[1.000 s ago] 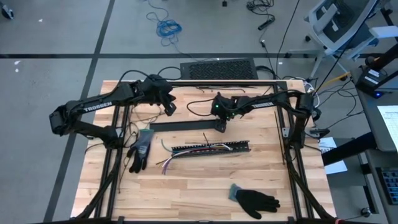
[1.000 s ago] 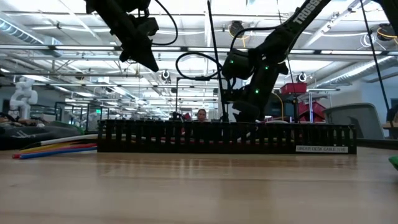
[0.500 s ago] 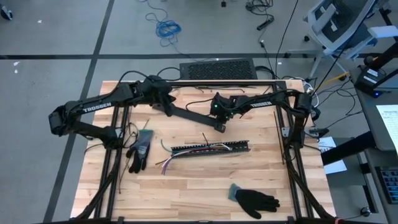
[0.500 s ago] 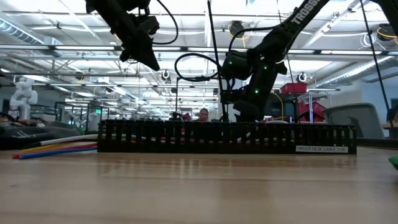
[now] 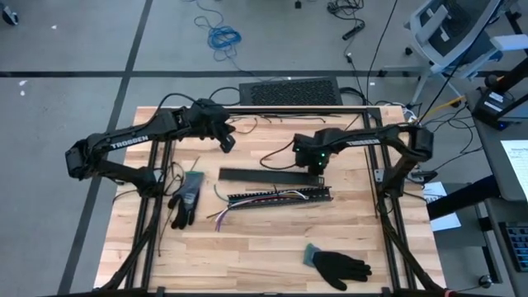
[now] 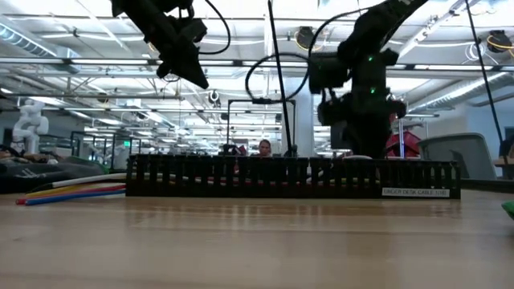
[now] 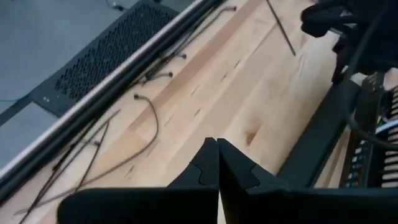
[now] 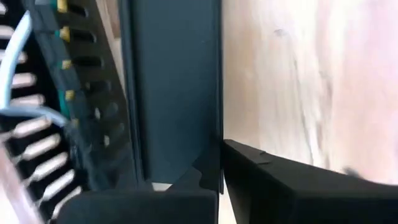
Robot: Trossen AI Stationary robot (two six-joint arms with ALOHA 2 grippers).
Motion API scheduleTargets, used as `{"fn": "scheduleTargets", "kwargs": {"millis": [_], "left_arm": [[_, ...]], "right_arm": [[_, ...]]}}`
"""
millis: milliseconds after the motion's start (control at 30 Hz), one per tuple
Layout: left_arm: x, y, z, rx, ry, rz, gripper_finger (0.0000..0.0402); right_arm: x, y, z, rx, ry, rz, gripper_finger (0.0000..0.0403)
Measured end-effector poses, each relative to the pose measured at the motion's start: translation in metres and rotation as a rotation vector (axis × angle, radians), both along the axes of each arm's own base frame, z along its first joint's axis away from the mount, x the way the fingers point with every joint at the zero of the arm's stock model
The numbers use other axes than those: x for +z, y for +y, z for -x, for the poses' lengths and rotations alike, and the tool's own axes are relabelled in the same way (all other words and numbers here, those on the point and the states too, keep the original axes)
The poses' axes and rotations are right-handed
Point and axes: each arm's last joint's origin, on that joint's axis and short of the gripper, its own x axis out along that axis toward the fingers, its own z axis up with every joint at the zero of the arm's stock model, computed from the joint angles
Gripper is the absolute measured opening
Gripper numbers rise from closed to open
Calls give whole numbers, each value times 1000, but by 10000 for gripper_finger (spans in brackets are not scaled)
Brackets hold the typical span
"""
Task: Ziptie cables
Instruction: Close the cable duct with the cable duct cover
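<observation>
Here my right end effector (image 5: 318,168) pinches one end of the flat black cover strip (image 5: 264,176), which lies just beside the black slotted strip (image 5: 280,196) on the tabletop (image 5: 247,247). The cables (image 5: 247,200) rest along the slotted strip, their coloured ends spilling out at its left end. My left end effector (image 5: 224,142) hangs closed and empty over the back of the tabletop, near the loose black zip ties (image 7: 149,118). I judge the risk is the cover swinging on that end-grip and raking the cables out of their slots, or the right wrist nudging the slotted strip sideways.
</observation>
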Motion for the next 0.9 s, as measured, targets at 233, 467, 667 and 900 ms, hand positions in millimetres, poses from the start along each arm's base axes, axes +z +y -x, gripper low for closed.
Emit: {"fn": "scheduleTargets", "kwargs": {"millis": [233,467,667,900], "left_arm": [[4,1,-3,-6,-44,-27,0],[16,2,-10,-86,-170,-95,0],[17,9,-4,-148,-140,-105,24],[29,16,7,-194,-170,108,99]], "right_arm": [[41,6,17,-47,-85,82,0],[78,15,43,-82,-147,151,0],[102,19,67,-107,-198,230,0],[122,25,78,-100,-318,272,0]]}}
